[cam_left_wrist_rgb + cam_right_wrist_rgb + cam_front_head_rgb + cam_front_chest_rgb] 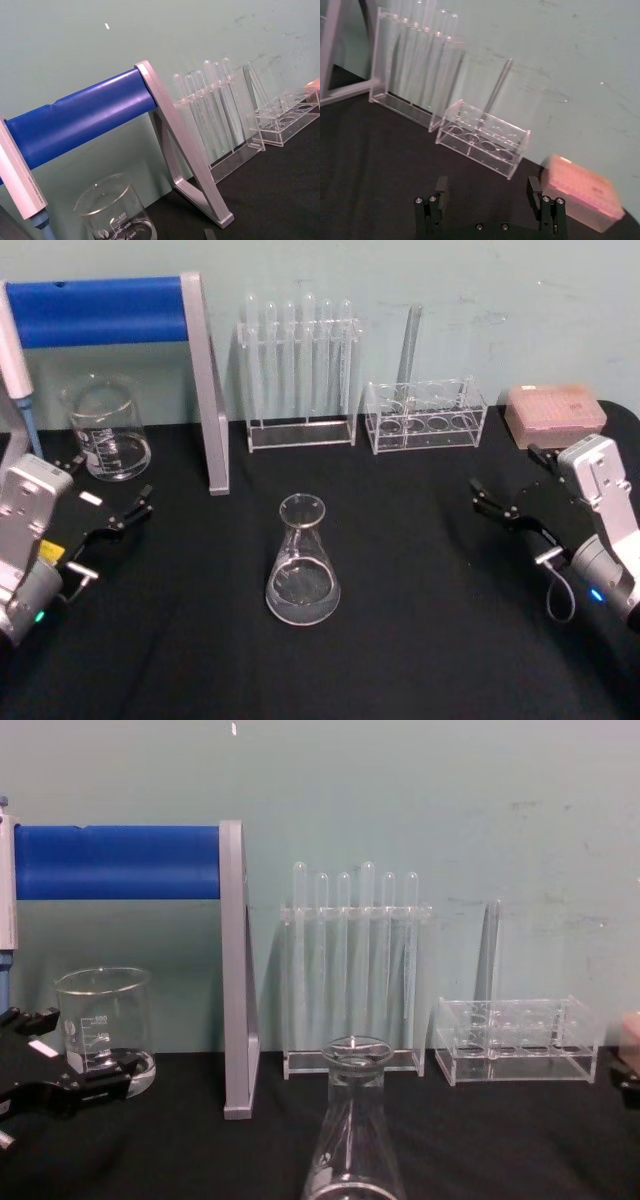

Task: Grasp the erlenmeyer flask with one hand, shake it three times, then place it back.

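Observation:
The erlenmeyer flask (302, 565) stands upright on the black table near the middle, clear glass with a narrow neck and wide base; in the chest view the flask (355, 1140) rises at the bottom centre. My left gripper (105, 490) rests open at the table's left side, well apart from the flask and close to a beaker; the chest view has it (60, 1055) at the left edge. My right gripper (510, 480) is open at the right side, also far from the flask. In the right wrist view its fingers (534, 189) stand wide apart with nothing between them.
A graduated beaker (105, 430) stands back left beside a grey stand with a blue bar (100, 310). A tall test tube rack (300, 370), a low clear rack (425, 415) holding one tube, and a pink box (555, 410) line the back wall.

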Action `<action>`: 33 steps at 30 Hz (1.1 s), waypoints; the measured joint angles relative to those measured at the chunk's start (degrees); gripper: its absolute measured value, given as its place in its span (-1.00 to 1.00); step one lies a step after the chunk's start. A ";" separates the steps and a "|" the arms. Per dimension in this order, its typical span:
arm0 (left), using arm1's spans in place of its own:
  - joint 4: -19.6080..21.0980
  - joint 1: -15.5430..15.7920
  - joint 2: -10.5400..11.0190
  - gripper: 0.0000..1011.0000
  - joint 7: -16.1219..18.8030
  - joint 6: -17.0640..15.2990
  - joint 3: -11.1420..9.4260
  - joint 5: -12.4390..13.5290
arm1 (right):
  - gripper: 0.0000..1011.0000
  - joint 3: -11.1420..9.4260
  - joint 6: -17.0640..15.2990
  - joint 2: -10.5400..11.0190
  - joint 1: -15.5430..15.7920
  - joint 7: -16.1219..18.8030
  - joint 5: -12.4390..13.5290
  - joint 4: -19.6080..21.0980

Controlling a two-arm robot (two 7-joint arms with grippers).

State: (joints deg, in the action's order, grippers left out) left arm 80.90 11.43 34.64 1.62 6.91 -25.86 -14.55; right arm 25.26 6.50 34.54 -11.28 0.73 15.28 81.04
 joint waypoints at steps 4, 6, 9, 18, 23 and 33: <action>0.00 0.00 0.00 0.98 0.00 0.00 0.00 0.00 | 0.98 -0.64 -0.26 -0.09 0.26 3.04 1.85 0.63; 0.00 0.00 0.00 0.98 0.00 0.00 0.00 0.00 | 0.98 -0.99 -0.38 -0.10 0.45 5.32 3.24 1.22; 0.00 0.00 0.00 0.98 0.00 0.00 0.00 0.00 | 0.98 -1.31 -0.57 -0.06 0.70 8.52 5.08 2.21; 0.00 0.00 0.00 0.98 0.00 0.00 0.00 0.00 | 0.98 -1.55 -2.51 -0.10 1.16 17.65 10.35 5.11; 0.00 0.01 0.00 0.98 0.00 0.00 0.00 0.00 | 0.98 -0.50 -4.34 -0.86 0.80 23.16 12.22 6.18; 0.00 0.00 0.00 0.98 0.00 0.00 0.00 0.00 | 0.98 1.34 -7.37 -2.75 -0.67 30.44 14.00 6.33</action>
State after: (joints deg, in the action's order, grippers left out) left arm 80.90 11.43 34.65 1.62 6.91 -25.86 -14.55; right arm 26.60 -0.87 31.79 -11.95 31.17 29.28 87.37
